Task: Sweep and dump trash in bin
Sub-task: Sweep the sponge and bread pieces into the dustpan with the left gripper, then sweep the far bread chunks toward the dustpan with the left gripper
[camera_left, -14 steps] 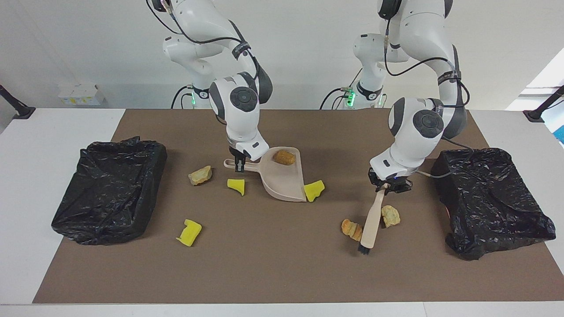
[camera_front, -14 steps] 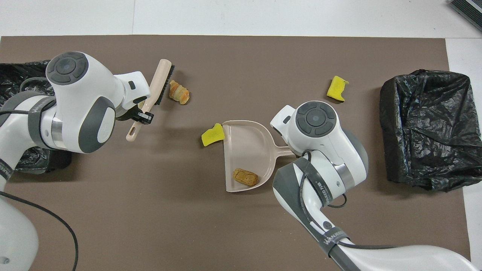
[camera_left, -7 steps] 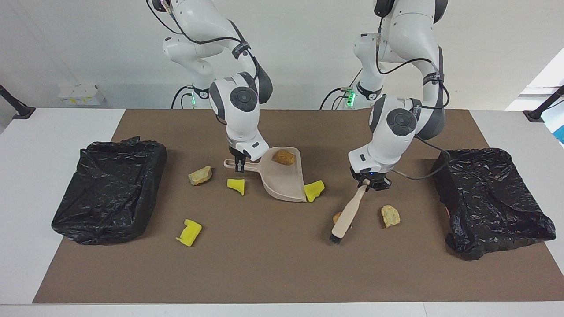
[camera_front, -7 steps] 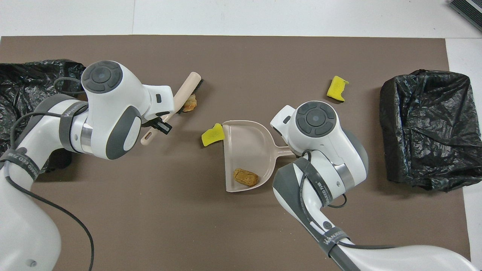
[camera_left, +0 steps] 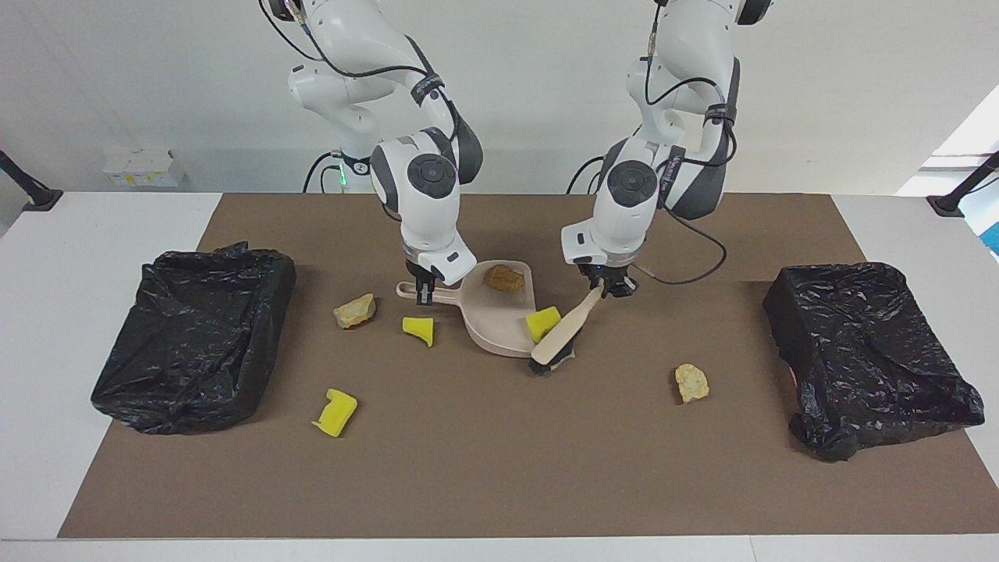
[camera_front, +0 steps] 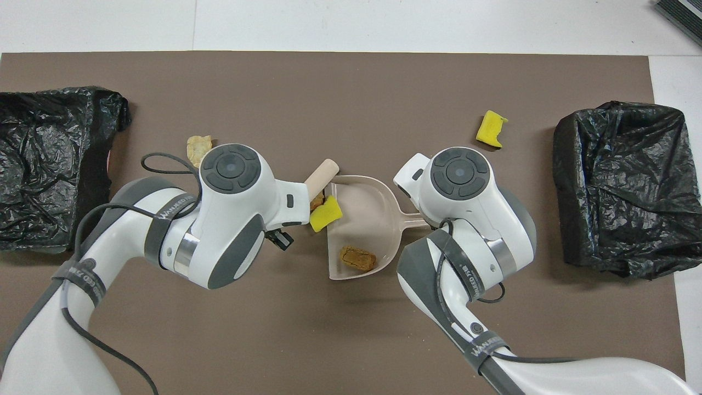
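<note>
Left jaws pinched shut on the handle of the beige brush (camera_left: 567,329), hanging just off the open mouth of the beige dustpan (camera_left: 492,324). Right jaws pressed tight on the dustpan's handle, holding the pan flat on the surface.

Brush slanting down and away from the left jaws, long axis running from the grip to the bristles at the pan's lip. Bristle end touching the surface, right beside the yellow foam chunk (camera_left: 542,321), already up on the lip. A sliver of orange-brown crust (camera_front: 315,204) wedged between brush and pan edge, mostly hidden. Brown bread-like lump (camera_left: 503,278) in the pan, at one side near the lip.

Looks like a short push wanted now, from the left jaws toward the right jaws, straight across the lip. Risk, at a guess: chunk rolling off the side.

Loose trash elsewhere: a tan lump (camera_left: 691,382) out past the left jaws toward the black-bagged bin (camera_left: 866,351); a tan lump (camera_left: 355,311) and a yellow chunk (camera_left: 419,329) near the right jaws; another yellow chunk (camera_left: 334,412) well apart from both.
</note>
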